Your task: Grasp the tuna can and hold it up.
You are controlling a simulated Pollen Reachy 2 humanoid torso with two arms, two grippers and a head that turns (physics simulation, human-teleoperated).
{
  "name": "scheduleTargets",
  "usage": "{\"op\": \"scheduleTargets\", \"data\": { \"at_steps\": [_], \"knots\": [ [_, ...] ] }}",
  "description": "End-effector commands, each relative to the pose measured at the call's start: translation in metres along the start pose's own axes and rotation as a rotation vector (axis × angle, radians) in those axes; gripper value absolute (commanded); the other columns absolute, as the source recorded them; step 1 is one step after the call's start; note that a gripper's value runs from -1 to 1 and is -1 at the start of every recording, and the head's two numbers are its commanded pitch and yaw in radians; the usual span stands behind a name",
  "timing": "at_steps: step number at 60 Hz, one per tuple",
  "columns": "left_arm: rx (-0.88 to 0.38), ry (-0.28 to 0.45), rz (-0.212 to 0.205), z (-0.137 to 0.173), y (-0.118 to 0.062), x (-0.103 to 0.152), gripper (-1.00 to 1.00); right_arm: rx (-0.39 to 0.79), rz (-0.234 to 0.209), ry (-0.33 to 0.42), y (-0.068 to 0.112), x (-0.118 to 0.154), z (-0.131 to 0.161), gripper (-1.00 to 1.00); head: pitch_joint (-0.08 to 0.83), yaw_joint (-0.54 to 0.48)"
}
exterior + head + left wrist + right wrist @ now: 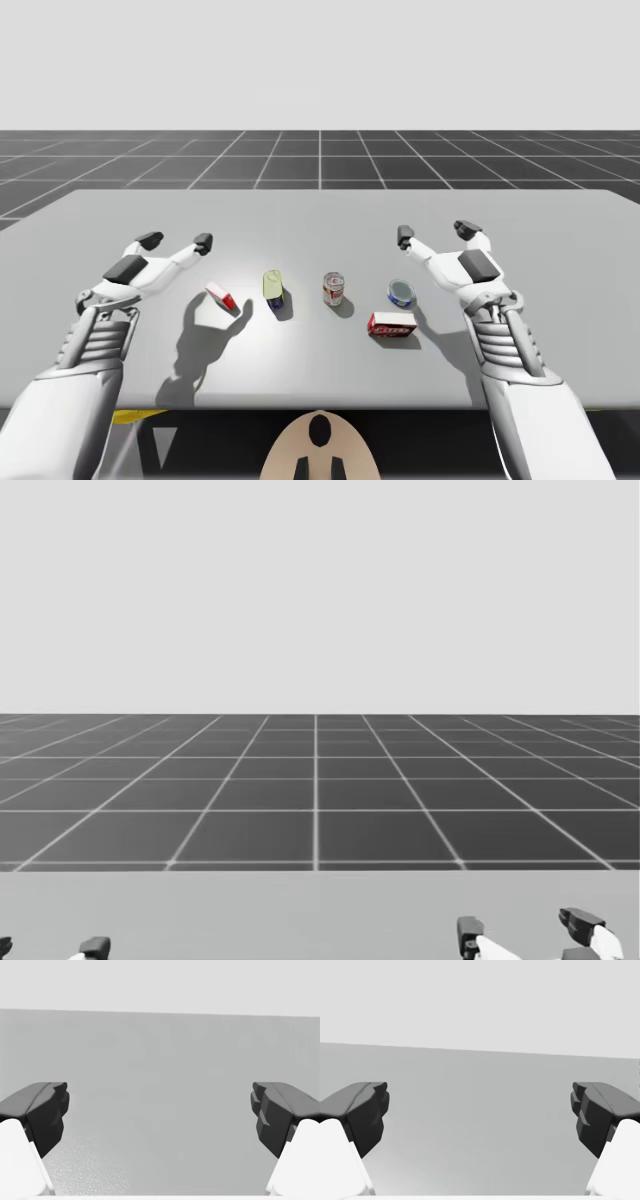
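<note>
The tuna can [401,293], low and round with a blue side, lies on the grey table [320,220] right of the middle. My right gripper [436,233] hovers open just behind and right of it, nothing between its fingers [365,1115]. My left gripper [177,241] is open too, over the table's left part, far from the can. Both wrist views look along open fingers [45,1115] at bare table. In the head view the right gripper's fingertips [470,935] poke up at the lower edge.
A red and white box [392,324] lies directly in front of the tuna can. A red and white can [334,289] stands to its left, then a yellow bottle with a blue base [273,287] and a small red and white box [221,296].
</note>
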Motion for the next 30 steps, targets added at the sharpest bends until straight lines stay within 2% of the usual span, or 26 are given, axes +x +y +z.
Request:
{"op": "scheduleTargets", "data": {
  "at_steps": [1, 9, 16, 30],
  "knots": [
    [0.009, -0.002, -0.002, 0.0004, 0.0006, 0.0006, -1.0, -0.01, -0.015, -0.001, 0.001, -0.0005, 0.0015, -1.0, -0.011, -0.01],
    [0.013, -0.004, -0.008, 0.0003, 0.0006, 0.0009, -1.0, -0.006, -0.007, -0.014, 0.0009, 0.0021, 0.0017, -1.0, 0.009, -0.01],
    [0.015, -0.005, -0.012, 0.0004, 0.0011, 0.0007, -1.0, -0.023, -0.01, -0.02, -0.0025, 0.0024, 0.0001, -1.0, 0.077, -0.01],
    [0.019, -0.007, -0.025, -0.0003, 0.0014, -0.0002, -1.0, -0.031, -0.009, -0.024, -0.0039, 0.0034, -0.0007, -1.0, 0.289, -0.02]
  ]
}}
